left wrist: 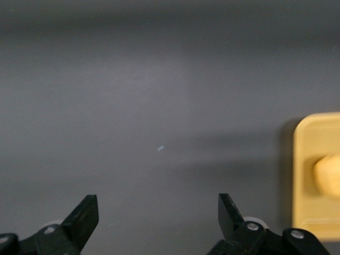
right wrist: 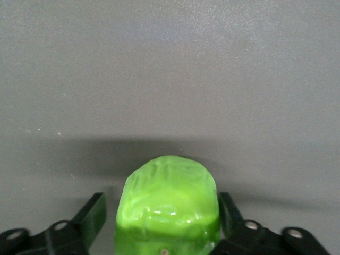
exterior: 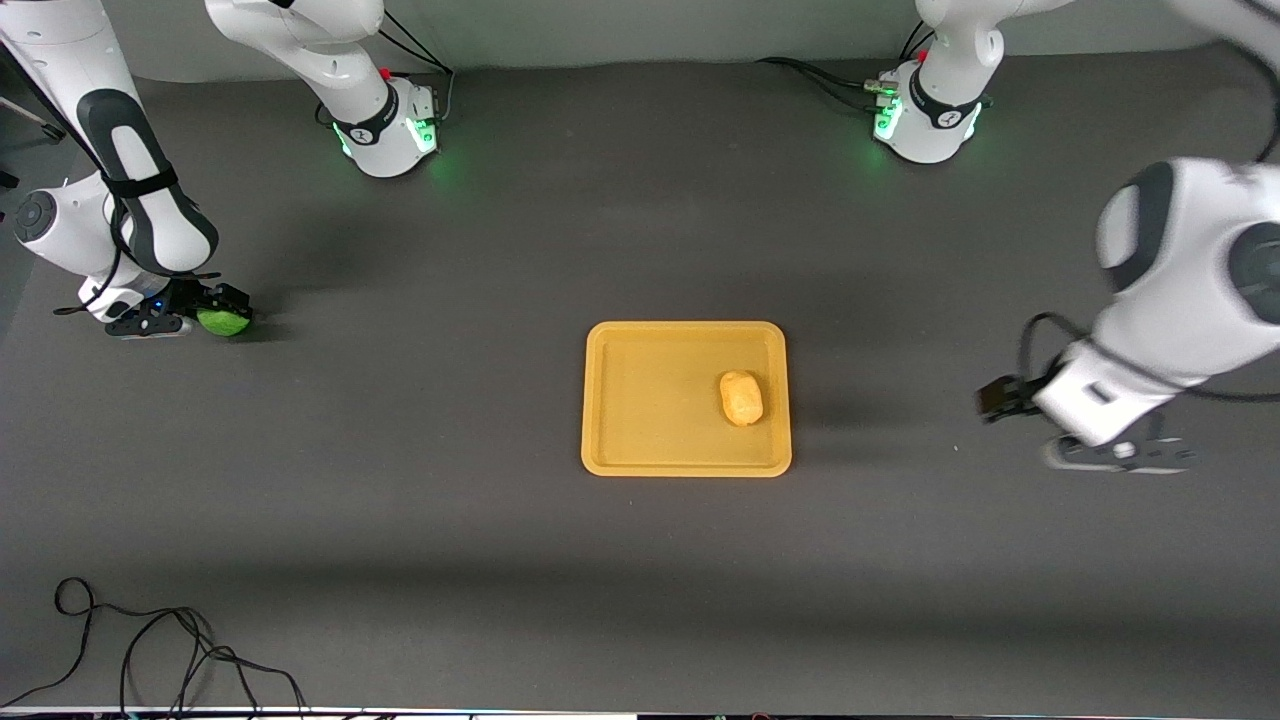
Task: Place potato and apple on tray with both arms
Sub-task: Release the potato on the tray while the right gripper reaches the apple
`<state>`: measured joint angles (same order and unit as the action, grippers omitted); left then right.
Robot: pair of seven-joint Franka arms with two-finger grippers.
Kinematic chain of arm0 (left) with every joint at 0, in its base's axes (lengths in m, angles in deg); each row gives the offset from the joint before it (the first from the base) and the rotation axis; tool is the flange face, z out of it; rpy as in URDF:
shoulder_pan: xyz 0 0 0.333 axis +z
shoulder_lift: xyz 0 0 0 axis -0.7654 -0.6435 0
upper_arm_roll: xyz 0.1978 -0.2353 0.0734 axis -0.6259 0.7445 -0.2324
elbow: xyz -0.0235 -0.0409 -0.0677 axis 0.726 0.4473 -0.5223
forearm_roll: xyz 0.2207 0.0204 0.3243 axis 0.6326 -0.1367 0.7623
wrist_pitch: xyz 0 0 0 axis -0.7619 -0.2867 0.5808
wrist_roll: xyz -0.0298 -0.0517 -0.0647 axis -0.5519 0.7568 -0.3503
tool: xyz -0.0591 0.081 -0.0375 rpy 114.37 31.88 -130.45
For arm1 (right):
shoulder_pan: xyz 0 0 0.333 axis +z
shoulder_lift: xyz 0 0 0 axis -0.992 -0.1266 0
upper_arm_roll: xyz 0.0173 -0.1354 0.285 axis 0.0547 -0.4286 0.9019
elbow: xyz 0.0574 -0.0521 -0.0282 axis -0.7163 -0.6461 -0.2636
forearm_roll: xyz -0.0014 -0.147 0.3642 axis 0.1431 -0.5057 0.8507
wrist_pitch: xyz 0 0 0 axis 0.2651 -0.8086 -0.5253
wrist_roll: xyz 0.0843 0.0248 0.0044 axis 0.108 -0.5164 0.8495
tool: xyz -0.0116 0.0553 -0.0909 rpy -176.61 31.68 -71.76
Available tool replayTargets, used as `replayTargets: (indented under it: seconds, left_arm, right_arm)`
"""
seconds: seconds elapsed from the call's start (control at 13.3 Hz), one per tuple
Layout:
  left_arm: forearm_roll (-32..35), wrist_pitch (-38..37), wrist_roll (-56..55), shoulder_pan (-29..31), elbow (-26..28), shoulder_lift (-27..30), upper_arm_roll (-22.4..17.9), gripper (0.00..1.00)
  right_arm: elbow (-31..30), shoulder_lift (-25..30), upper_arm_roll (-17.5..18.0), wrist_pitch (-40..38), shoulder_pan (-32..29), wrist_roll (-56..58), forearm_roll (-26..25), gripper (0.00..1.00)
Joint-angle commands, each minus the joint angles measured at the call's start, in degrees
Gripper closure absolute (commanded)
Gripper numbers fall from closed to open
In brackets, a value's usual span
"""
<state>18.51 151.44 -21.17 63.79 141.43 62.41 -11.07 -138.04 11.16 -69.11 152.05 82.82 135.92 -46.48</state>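
The yellow-orange tray [exterior: 650, 400] lies mid-table with the tan potato [exterior: 741, 397] on it, toward the left arm's end. The green apple [exterior: 224, 321] sits on the table near the right arm's end. My right gripper [exterior: 218, 305] is low around it, and in the right wrist view the apple [right wrist: 167, 204] fills the space between the spread fingers [right wrist: 94, 215], with a small gap on one side. My left gripper [exterior: 998, 398] is open and empty over bare table beside the tray. In the left wrist view my left gripper [left wrist: 158, 212] shows wide apart, with the tray [left wrist: 311, 159] and potato [left wrist: 328, 175] at the picture's edge.
The table is covered in a dark grey mat [exterior: 450, 250]. A loose black cable [exterior: 150, 640] lies near the front edge at the right arm's end. The two arm bases [exterior: 390, 130] [exterior: 925, 120] stand along the back.
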Motion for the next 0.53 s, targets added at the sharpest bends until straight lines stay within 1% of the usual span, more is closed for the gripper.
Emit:
replayTargets:
  seconds: [0.0,0.07,0.15,0.3,0.38,0.45]
  left_arm:
    - [0.30,-5.58,6.70,1.62,1.75,6.58,0.04,0.00]
    - [0.30,-7.08,7.76,2.49,2.10,8.07,-0.40,0.00]
    - [0.13,-7.62,9.34,3.19,2.02,8.96,-0.66,0.00]
    - [-1.80,-7.62,11.29,4.60,0.80,9.41,-0.75,0.00]
    - [-3.29,-8.06,11.46,4.96,0.27,9.41,-0.75,0.00]
    - [-3.56,-9.89,12.60,5.83,0.26,9.58,-0.75,0.00]
  right_arm:
    - [2.37,0.11,0.04,-1.48,0.35,2.53,1.89,0.66]
    - [4.99,0.55,0.13,-4.80,0.44,2.18,1.81,0.67]
    - [8.06,0.99,0.22,-9.70,0.53,1.56,1.28,0.69]
    - [15.00,1.08,-0.30,-17.28,2.80,1.38,0.58,0.71]
    - [18.69,1.25,-0.31,-19.92,2.90,-0.62,-2.47,0.71]
    - [23.60,1.34,-0.13,-24.99,2.99,-4.47,-6.59,0.71]
